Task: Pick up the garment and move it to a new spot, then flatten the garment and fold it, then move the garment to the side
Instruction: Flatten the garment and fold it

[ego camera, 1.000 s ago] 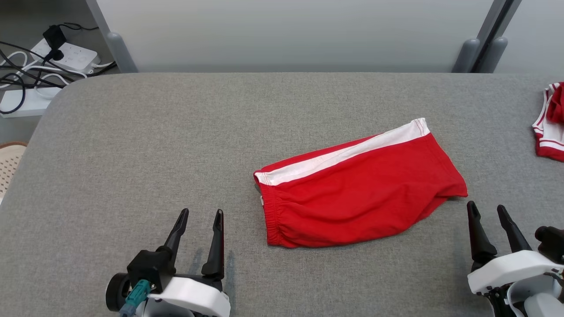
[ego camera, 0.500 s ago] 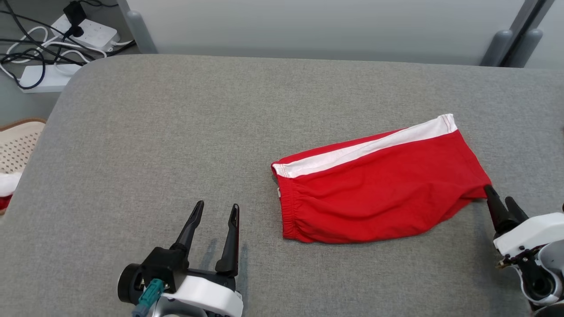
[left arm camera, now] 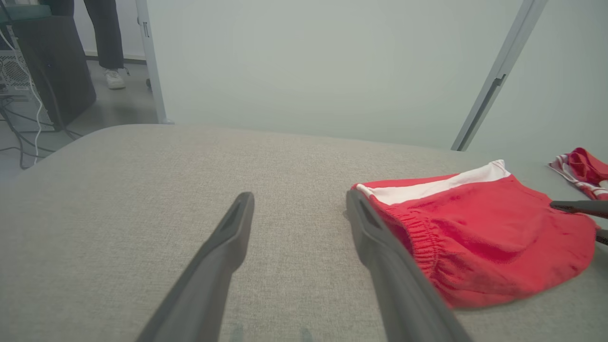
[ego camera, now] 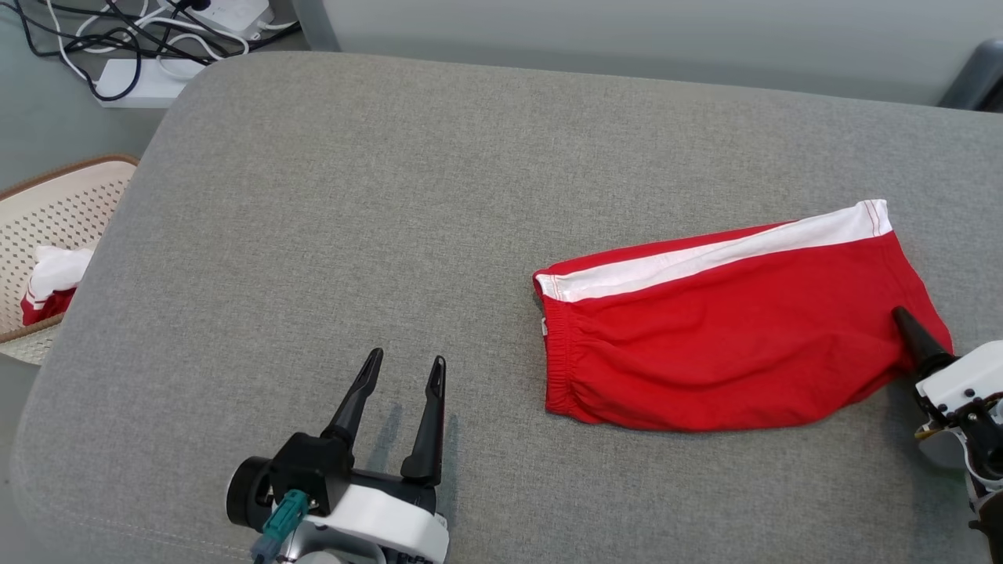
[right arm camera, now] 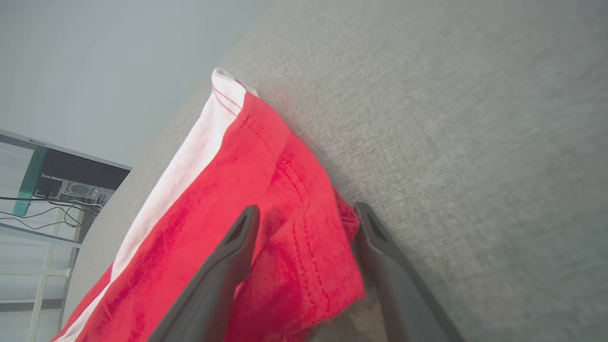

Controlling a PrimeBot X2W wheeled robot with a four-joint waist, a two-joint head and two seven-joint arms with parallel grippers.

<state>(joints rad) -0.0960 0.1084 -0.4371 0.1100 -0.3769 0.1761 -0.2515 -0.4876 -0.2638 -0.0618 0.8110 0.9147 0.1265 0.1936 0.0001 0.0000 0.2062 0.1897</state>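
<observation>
Red fabric shorts with a white side stripe (ego camera: 736, 345) lie folded flat toward the right of the grey fabric-covered counter (ego camera: 376, 204).

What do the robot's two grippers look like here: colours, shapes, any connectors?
Left gripper: two long, dark, tapering fingers on a black block, backed by a white housing with a teal connector at its side. Right gripper: the same dark fingers and white housing.

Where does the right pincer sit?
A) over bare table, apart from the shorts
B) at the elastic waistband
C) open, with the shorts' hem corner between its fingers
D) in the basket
C: the right wrist view shows the right pincer open, with the stitched hem of the red shorts between its fingers.
</observation>
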